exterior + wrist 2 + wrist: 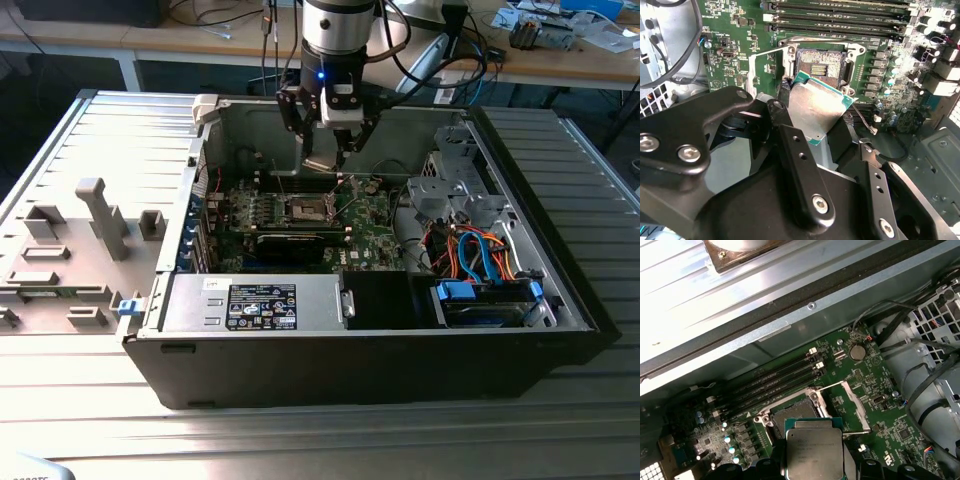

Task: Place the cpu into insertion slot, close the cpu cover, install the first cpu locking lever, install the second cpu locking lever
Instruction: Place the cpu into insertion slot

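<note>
The gripper hangs inside the open computer case, above the motherboard, with its two black fingers clamped on the cpu. In the first wrist view the cpu shows its dull grey metal top and green rim. It is held off the board, and its far edge overlaps the near side of the insertion slot. The slot lies uncovered, its contact field bare. The cpu cover is swung open to one side of the slot, seen as a thin silvery frame in both wrist views. A thin metal rod angles out from the slot's corner, close to the cpu's edge. Long dark memory slots run just beyond the slot, and a coin battery sits near the cover. In the exterior view, the power supply box lies along the case's near wall. Blue and orange cables bunch toward the exterior view's right, well apart from the gripper.
</note>
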Motion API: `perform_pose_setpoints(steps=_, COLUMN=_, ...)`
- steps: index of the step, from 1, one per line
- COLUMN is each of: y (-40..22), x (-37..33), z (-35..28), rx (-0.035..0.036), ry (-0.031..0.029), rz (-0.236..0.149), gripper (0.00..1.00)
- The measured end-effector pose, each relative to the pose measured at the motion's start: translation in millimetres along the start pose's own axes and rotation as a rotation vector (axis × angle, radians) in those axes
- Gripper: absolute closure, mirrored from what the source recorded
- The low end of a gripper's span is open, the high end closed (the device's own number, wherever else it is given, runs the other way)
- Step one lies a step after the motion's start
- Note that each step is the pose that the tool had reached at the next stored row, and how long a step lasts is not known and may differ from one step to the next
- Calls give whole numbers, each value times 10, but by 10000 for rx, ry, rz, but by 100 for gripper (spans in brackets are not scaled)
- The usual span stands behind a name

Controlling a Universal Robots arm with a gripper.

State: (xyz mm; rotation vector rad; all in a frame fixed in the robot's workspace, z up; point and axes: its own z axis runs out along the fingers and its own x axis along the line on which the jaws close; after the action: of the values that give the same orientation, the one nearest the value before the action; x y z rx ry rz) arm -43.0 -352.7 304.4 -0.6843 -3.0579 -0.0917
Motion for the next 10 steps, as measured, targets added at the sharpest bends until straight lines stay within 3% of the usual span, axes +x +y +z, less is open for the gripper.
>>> perform_pose_setpoints(steps=10, y=0, x=0, z=1, rx=-5, ry=-17, rz=297, gripper=45)
